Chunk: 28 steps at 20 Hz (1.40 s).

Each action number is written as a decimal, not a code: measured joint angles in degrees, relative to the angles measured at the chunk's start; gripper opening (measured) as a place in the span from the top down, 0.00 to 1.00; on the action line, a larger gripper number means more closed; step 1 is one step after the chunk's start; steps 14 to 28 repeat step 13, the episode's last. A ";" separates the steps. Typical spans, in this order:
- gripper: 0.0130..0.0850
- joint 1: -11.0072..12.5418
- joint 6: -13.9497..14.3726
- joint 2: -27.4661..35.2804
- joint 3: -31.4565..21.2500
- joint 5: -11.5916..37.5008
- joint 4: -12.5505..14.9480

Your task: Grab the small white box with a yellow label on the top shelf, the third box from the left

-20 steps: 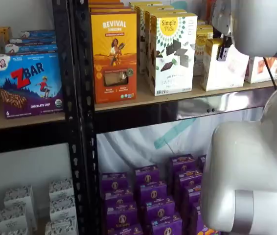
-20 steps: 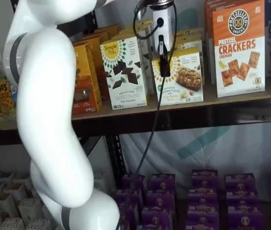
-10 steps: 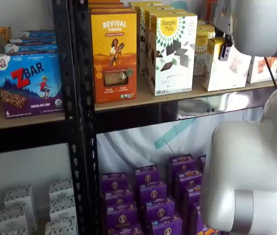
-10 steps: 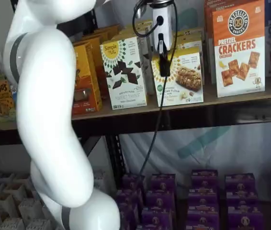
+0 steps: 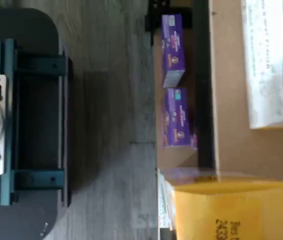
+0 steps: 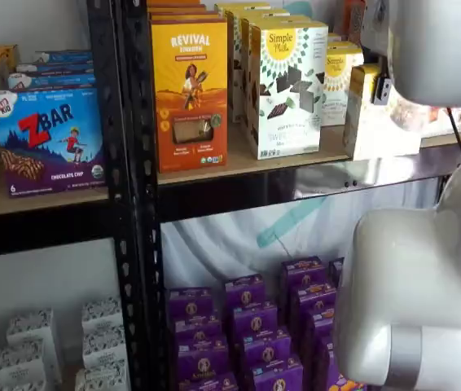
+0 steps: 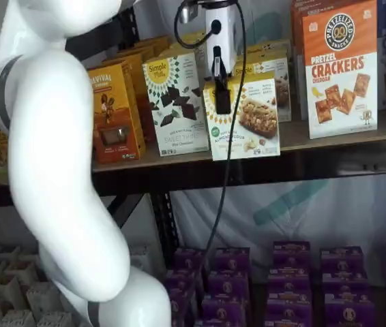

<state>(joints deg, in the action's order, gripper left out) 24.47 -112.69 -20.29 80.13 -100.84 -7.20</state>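
Observation:
The small white box (image 7: 247,119), with a yellow sunburst label and a pale snack picture, sits in my gripper (image 7: 221,102), which is shut on its upper part. The box's bottom hangs over the shiny front edge of the top shelf (image 7: 336,160). In a shelf view the box (image 6: 377,126) shows its yellow side, with a black finger (image 6: 385,90) on it and the shelf (image 6: 328,175) below. In the wrist view a yellow box face (image 5: 229,212) shows over the tan shelf board (image 5: 229,100).
The taller Simple Mills box (image 7: 177,102) stands left of the held box, with orange Revival boxes (image 7: 113,112) beyond it. Pretzel cracker boxes (image 7: 339,68) stand to the right. More short white boxes (image 7: 268,65) stand behind. Purple boxes (image 7: 288,279) fill the lower level. My white arm (image 7: 56,157) stands at the left.
The gripper has moved out from the shelf and to the left with the small white box in it. The box now overhangs the shelf's front edge.

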 joint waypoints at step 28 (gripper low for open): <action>0.72 -0.24 0.36 -9.19 -7.16 -3.72 0.63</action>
